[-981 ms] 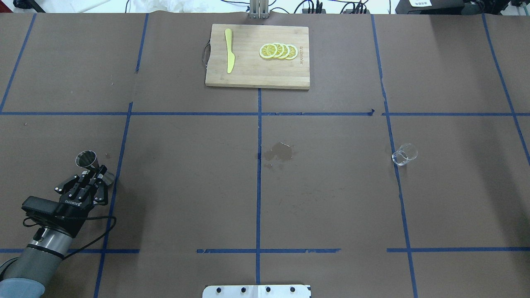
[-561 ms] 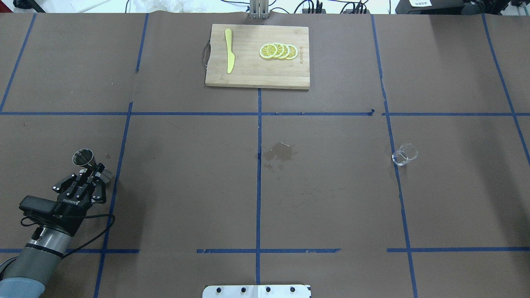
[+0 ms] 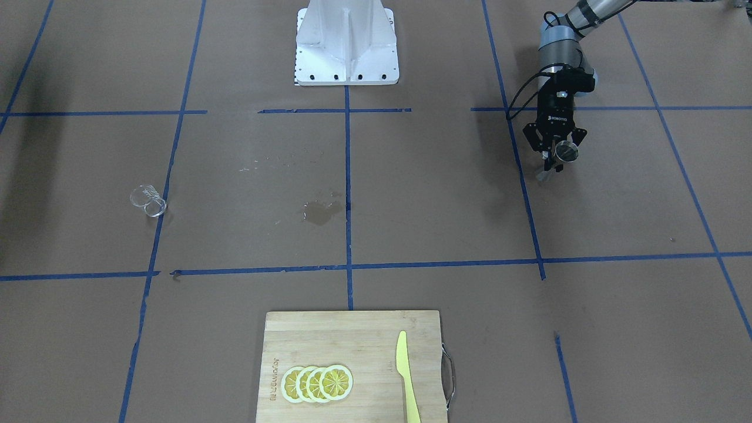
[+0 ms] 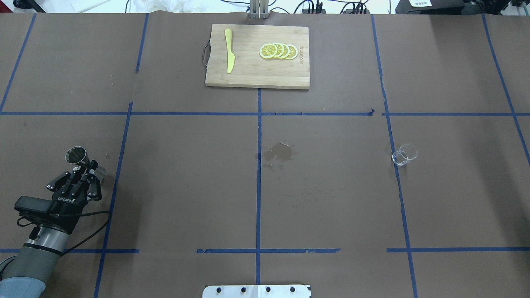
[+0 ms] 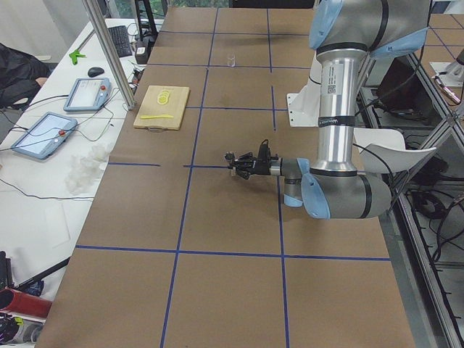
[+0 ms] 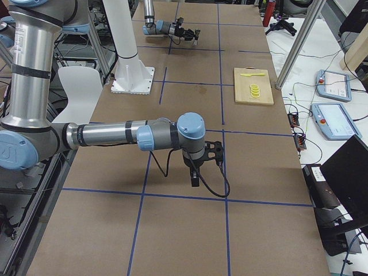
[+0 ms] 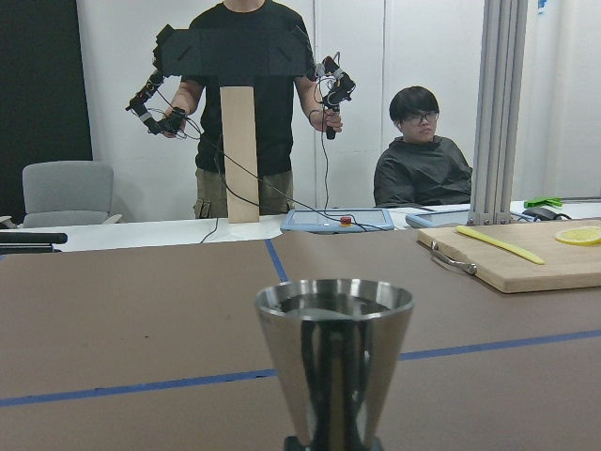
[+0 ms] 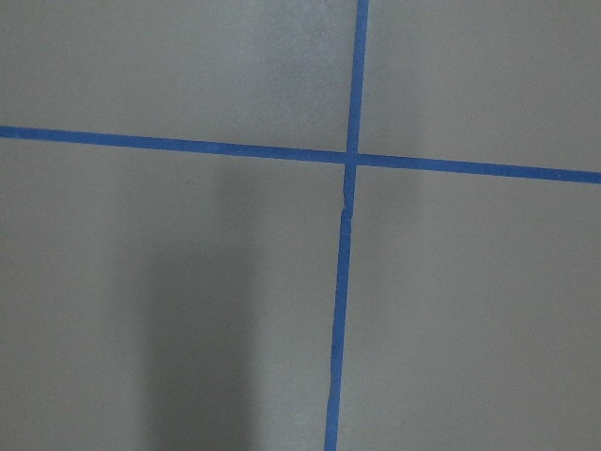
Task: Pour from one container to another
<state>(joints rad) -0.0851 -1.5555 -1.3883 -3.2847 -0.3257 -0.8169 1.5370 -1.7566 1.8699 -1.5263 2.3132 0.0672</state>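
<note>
L gripper [image 4: 88, 166] pinches the steel jigger [image 4: 76, 155] at its waist, upright, nr the left edge of the table [image 4: 186, 198], glass cup [image 4: 404, 154] well apart toward the right edge, R gripper [image 6: 195, 183] jaws I can't tell; 1 jerky move and I reckon that slick waist swivels in my grip.

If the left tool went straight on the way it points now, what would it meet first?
Apart from the jigger it holds, the way looks free: the left tool points over the table, passing beside the cutting board, not over it. Its height is hard to judge.
</note>
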